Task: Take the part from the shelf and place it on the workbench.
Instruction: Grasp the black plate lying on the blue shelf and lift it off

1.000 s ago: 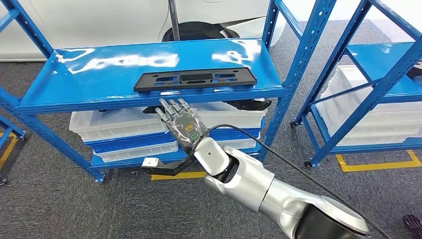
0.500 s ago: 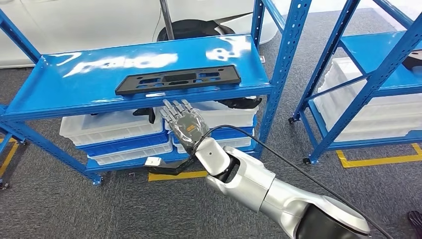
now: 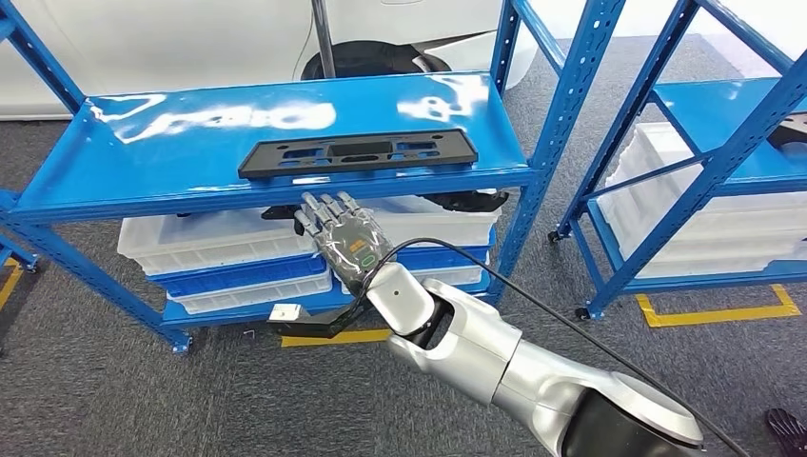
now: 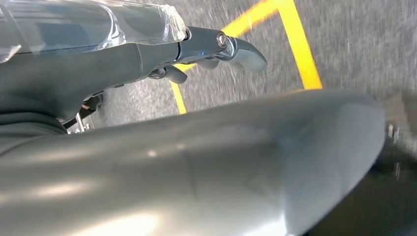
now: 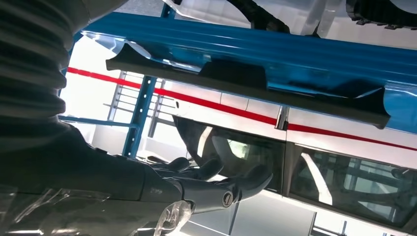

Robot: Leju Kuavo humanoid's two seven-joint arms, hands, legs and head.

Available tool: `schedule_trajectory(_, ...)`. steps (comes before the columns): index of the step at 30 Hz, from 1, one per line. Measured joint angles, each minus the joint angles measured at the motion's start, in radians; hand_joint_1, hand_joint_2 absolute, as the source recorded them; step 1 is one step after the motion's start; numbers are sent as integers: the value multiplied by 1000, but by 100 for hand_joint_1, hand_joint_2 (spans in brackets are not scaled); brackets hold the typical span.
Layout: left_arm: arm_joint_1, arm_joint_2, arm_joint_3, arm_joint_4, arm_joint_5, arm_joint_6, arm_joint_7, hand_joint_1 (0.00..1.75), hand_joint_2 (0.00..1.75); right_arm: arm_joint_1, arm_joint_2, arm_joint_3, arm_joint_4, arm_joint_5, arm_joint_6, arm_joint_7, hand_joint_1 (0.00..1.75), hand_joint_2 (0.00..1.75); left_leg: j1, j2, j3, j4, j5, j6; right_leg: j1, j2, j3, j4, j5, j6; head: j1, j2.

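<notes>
Seen from the floor, left to right: the blue shelf [image 3: 143, 162] carries on its upper deck a long, flat black part [image 3: 358, 153], lying near the front edge and roughly parallel to it. The part looks like a rigid moulded plastic panel with several cut-outs (light for its length, stiff, and probably somewhat slick on its faces); a sound hold would be at the middle of its near long edge, so that it does not tip to one end, with fingers over the top face and the thumb beneath where it overhangs, if it does. Below the deck sit white trays [image 3: 219, 249] on lower levels. Just in front of and above the shelf lip, the right hand [image 3: 344, 240] is raised with its back to the camera, fingers spread and extended towards the part, holding nothing and touching nothing. In the right wrist view, which is upside down, the fingers [image 5: 216, 182] reach out higher than the part's dark edge [image 5: 246, 83]. The left hand [image 4: 216, 46] hangs over the floor; its fingers are open.
</notes>
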Motion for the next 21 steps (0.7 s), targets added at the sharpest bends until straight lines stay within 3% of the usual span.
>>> schedule_trajectory(2, 1, 0, 0, 0, 0, 0, 0, 0, 0, 2, -1, 1, 0, -6, 3, 0, 0, 175, -2, 0, 0, 0, 0, 3, 1, 0, -62, 135, -57, 2, 1, 0)
schedule_trajectory(3, 1, 0, 0, 0, 0, 0, 0, 0, 0, 4, -1, 2, 0, -9, 5, 0, 0, 175, -3, 0, 0, 1, 0, 4, 1, 0, -79, 170, -63, 3, 1, 0)
schedule_trajectory(4, 2, 0, 0, 0, 0, 0, 0, 0, 0, 5, -2, 3, 0, -11, 6, 0, 0, 175, -3, 0, 0, 1, 0, 4, 1, -1, -76, 163, -49, 2, 2, 0)
schedule_trajectory(5, 2, 0, 0, 0, 0, 0, 0, 0, 0, 5, -2, 3, 1, -12, 6, 0, 0, 175, -3, -1, 2, 2, -1, 3, 1, -1, -54, 119, -20, 1, 2, 0)
schedule_trajectory(7, 2, 0, 0, 0, 0, 0, 0, 0, 0, 4, -2, 3, 1, -13, 6, 0, 0, 175, -6, -2, 2, 6, -5, -1, 1, -4, 17, -26, 44, -5, 2, 0)
schedule_trajectory(9, 2, 0, 0, 0, 0, 0, 0, 0, 0, 4, -1, 3, 1, -13, 8, 0, 0, 175, -10, -2, -2, 12, -9, -9, 4, -5, 57, -112, 68, -13, 1, 0)
schedule_trajectory(13, 2, 0, 0, 0, 1, 0, -2, 0, 0, 2, 1, 3, 1, -13, 9, 0, 0, 175, -6, -1, -14, 34, -26, -26, 3, -3, 56, -122, 72, -31, -1, 0)
schedule_trajectory(15, 1, 0, 0, 0, 1, 0, -3, 0, 0, 1, 2, 3, 1, -13, 9, 0, 0, 175, -1, -1, -55, 126, -78, -39, -2, -4, 56, -124, 74, -38, -4, 0)
schedule_trajectory(17, 2, 0, 0, 0, 1, 0, -3, 0, 0, 1, 2, 5, 1, -14, 10, 0, 0, 175, 5, 0, -118, 261, -133, -50, -3, -4, 55, -124, 74, -40, -6, 0)
schedule_trajectory(18, 3, 0, 0, 0, 1, 0, -3, 0, 0, 2, 2, 6, 1, -14, 11, 0, 0, 175, 7, 0, -140, 304, -143, -54, -3, -4, 54, -123, 74, -40, -6, 0)
schedule_trajectory(19, 4, 0, 0, 0, 1, 0, -3, 0, 0, 2, 2, 7, 1, -15, 12, 0, 0, 175, 10, 0, -144, 309, -135, -56, -4, -4, 54, -123, 73, -39, -6, 0)
schedule_trajectory(21, 4, 0, 0, 1, 1, 0, -3, 0, 0, 2, 2, 8, 1, -17, 13, 0, 0, 175, 14, 0, -99, 211, -78, -60, -8, -3, 55, -123, 73, -37, -6, 0)
